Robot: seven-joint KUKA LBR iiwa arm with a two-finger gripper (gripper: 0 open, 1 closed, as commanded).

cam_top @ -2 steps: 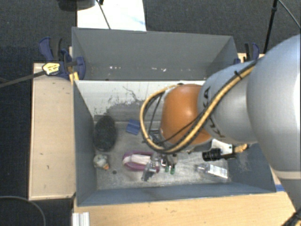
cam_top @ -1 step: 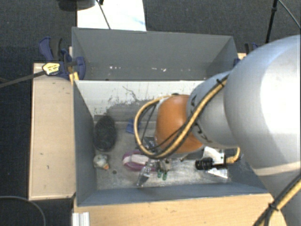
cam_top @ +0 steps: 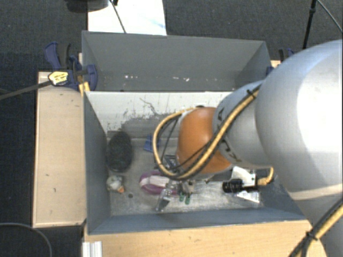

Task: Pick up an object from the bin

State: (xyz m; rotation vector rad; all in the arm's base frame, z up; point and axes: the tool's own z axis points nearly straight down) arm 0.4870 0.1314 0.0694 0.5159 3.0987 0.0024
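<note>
near the front wall of the grey metal bin (cam_top: 96, 159), about midway along it, your gripper (cam_top: 172, 196) hangs low over the floor under the arm's orange wrist cover (cam_top: 195, 143). you cannot tell from this angle how far the claw is open, or whether it has hold of anything. the nearest thing is a small purple and white plastic-looking piece (cam_top: 151, 182), just beside the claw on its left. judge it light, stiff and smooth, so likely to skid or pop out of a glancing pinch. take it across its narrow middle, squarely. well apart lie a dark oval ribbed lump (cam_top: 119, 150), a small pale round thing (cam_top: 114, 183) in the left front corner, and a black and white object (cam_top: 239, 184) on the right.
</note>
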